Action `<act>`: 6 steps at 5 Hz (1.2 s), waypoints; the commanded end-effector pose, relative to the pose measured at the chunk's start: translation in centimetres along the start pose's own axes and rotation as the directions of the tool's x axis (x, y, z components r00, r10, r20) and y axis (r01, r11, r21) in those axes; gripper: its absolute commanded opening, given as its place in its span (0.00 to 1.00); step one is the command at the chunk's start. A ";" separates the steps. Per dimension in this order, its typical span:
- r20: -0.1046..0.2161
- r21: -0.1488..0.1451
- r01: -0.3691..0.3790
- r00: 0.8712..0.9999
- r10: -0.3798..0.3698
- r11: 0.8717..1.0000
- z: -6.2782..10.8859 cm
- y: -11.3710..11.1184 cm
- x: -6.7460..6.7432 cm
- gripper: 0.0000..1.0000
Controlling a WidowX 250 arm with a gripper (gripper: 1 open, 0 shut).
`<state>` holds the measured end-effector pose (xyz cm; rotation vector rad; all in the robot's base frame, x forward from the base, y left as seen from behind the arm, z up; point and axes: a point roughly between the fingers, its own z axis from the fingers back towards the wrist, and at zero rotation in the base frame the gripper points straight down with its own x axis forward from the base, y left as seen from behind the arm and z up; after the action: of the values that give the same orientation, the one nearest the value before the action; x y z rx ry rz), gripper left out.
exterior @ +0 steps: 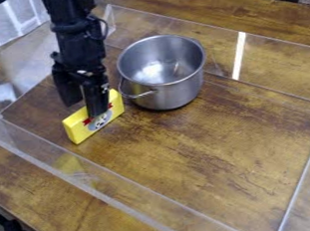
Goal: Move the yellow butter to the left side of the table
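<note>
The yellow butter (pixel 81 124) is a small flat yellow box with a red-and-white label, lying on the brown wooden table (pixel 214 153) left of centre. My black gripper (pixel 90 98) points down right over the butter's upper right part. Its jaws stand open, with the fingers low at the box and partly covering it. I cannot tell whether the fingers touch the box.
A steel pot (pixel 163 70) with a short handle stands just right of the gripper, close to the butter. Clear plastic walls (pixel 116 185) run along the table's edges, with one low wall in front of the butter. A white-and-blue item is hidden behind the arm.
</note>
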<state>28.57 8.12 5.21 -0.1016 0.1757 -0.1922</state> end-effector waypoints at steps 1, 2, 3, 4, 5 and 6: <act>0.042 0.016 -0.027 0.999 0.026 0.999 1.6 0.1 0.1 1.00; 0.035 0.009 -0.056 0.998 0.056 0.998 1.8 -0.1 -0.2 1.00; 0.027 0.004 -0.077 0.997 0.077 0.997 1.5 0.5 0.4 1.00; 0.019 -0.001 -0.097 0.995 0.097 0.995 1.1 1.1 0.9 1.00; 0.002 0.006 -0.055 0.999 0.055 0.998 0.7 0.9 0.9 1.00; -0.011 0.013 -0.014 1.000 0.014 1.000 0.4 0.7 0.8 0.00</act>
<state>29.06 8.65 4.54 -0.1019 0.2189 -0.1682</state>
